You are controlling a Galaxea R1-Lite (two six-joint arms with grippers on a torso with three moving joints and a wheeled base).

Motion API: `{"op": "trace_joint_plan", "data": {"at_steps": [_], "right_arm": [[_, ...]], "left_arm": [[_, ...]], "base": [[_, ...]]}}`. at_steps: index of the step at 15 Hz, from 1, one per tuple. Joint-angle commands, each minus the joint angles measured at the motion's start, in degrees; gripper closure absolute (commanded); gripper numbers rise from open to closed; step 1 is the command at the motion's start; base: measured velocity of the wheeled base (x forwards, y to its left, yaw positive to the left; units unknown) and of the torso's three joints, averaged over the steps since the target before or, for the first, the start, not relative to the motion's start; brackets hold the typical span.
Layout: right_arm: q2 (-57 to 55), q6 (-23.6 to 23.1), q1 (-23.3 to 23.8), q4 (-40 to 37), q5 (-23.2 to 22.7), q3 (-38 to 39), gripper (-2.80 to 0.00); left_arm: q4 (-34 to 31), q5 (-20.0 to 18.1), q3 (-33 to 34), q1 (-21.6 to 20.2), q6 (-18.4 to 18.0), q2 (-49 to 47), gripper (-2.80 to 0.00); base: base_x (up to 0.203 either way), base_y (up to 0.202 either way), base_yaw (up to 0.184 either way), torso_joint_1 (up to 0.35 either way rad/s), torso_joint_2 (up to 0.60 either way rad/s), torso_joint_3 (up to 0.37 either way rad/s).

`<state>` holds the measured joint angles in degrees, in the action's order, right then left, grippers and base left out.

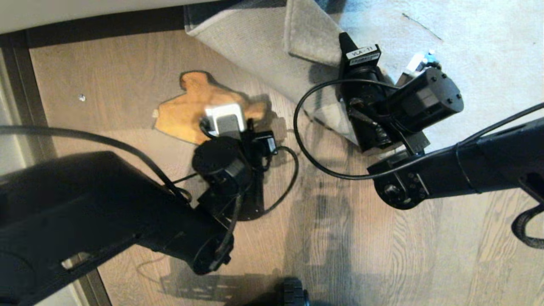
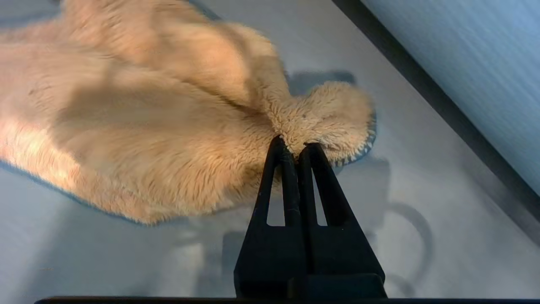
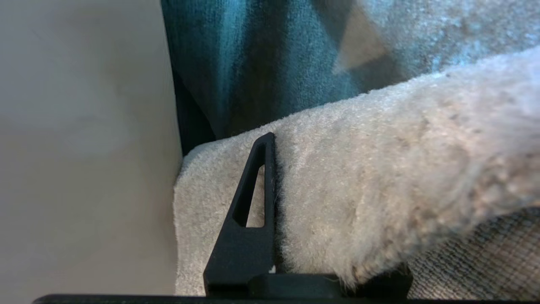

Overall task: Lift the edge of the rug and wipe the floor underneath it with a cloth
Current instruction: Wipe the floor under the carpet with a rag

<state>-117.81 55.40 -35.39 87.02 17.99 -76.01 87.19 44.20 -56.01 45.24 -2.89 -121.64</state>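
Observation:
The mustard-orange cloth [image 1: 182, 112] lies flat on the brown plank floor [image 1: 127, 85], just left of the rug. My left gripper [image 2: 295, 145] is shut on a bunched fold of the cloth [image 2: 147, 126], pressing it onto the floor [image 2: 422, 177]. In the head view its fingers are hidden under the wrist. The grey rug edge [image 1: 308, 36] is raised and folded back, showing the pale woven backing [image 1: 250, 46]. My right gripper [image 3: 291, 147] is shut on that rug edge [image 3: 379, 169]. One black finger [image 3: 257, 190] shows, while the pile covers the other.
A dark skirting strip [image 1: 106, 27] and a pale wall [image 1: 63, 10] run along the far side. The rest of the rug [image 1: 467, 51] lies flat at the right. A small white speck [image 1: 82, 98] sits on the planks. Teal fabric [image 3: 253, 63] shows behind the rug.

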Motion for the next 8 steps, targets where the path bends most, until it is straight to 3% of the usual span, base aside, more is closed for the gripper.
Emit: {"op": "trace_joint_plan", "data": {"at_steps": [1,4,8], "right_arm": [[0.56,0.32,-0.03,2.9,0.12,-0.1,0.0],[0.65,-0.74,-0.03,2.9,0.3,0.16,0.0],[0.65,-0.82,-0.03,2.94,0.47,0.08,0.0]], "left_arm": [[2.77,0.45,-0.84,3.75,-0.07,-3.18,0.0],[2.77,0.53,-3.26,3.8,0.07,-5.39,0.0],[2.77,0.32,-5.05,-3.91,0.65,-6.05,0.0]], "base": [[0.0,0.0,0.0,0.0,0.0,0.0],[0.0,0.0,0.0,0.0,0.0,0.0],[0.0,0.0,0.0,0.0,0.0,0.0]]}}
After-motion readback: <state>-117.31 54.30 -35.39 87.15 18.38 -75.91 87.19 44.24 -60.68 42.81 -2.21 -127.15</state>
